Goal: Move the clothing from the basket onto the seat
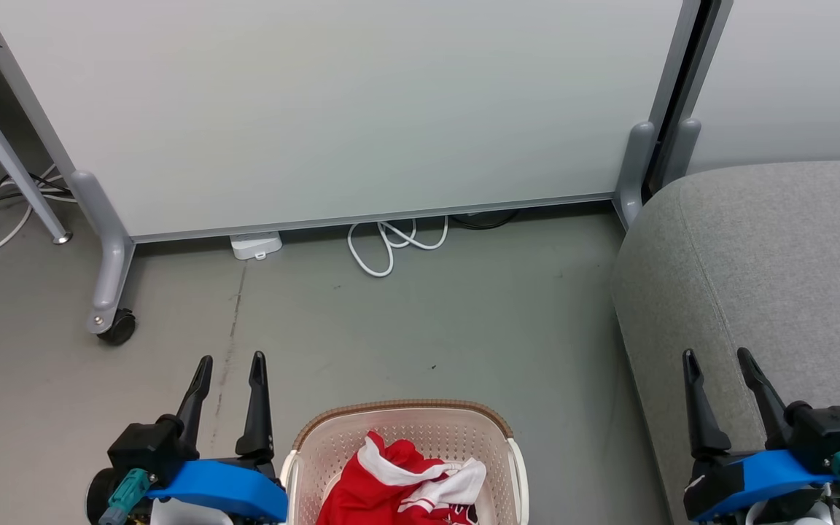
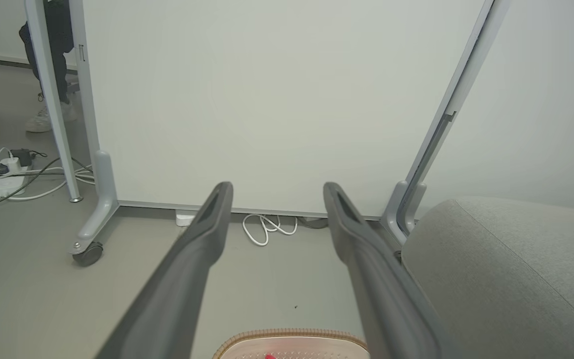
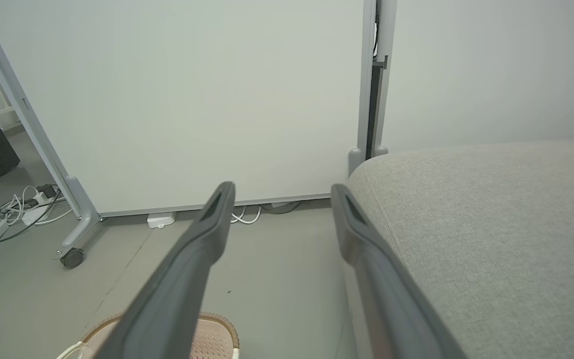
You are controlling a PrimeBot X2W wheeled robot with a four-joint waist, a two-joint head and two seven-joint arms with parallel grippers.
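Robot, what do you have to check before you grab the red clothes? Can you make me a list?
1. Clothing in the basket: ok, bunched up inside.
2. Left gripper open and empty: ok.
3. Right gripper open and empty: ok.
4. A gripper above the clothing: not ok, both are off to the sides.
5. Seat close by on the right: ok.
6. How many pieces are in the pile: cannot tell.

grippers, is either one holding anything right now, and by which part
Nothing is held. The left gripper and right gripper are both open and empty; the clothing lies in the basket, untouched.
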